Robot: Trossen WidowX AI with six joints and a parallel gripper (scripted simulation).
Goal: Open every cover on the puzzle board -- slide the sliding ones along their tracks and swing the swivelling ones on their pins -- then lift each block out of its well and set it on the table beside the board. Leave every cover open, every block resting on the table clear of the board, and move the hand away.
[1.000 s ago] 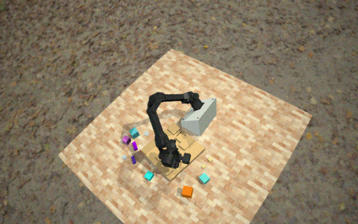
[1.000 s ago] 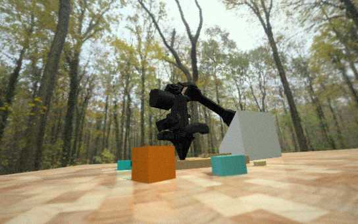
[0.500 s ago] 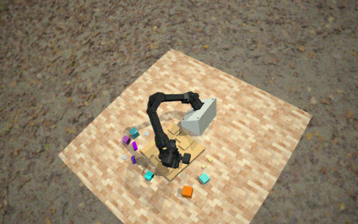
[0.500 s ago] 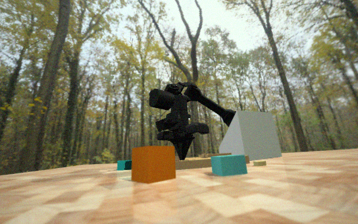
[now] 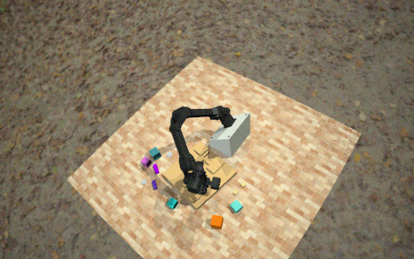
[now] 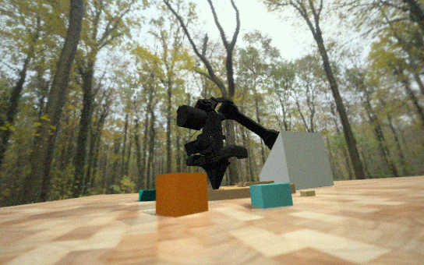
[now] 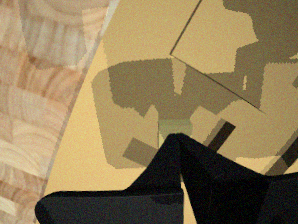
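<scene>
from the top view, my arm bends down from its grey base over the puzzle board, and my tool hangs above the board's near end. the board lies on the patterned wooden counter. tan covers sit on the board's upper face; i cannot tell from here which stand open. blocks lie scattered off the board: an orange block and a light teal block toward the near side, a teal block just beside the board's near corner, and a dark teal block, a magenta block and two purple pieces to the left of my arm.

from the exterior view, my tool points straight down, its fingers closed to a single tip with nothing between them, low over the board. the orange block stands in front on the counter, the light teal block to its right, and a dark teal one peeks out behind to the left.

from the wrist view, my fingers are pressed together and empty, their shadow falling on the board. a cover lies beyond the tip, its edges marked by thin dark lines. the counter shows along the left side.
</scene>
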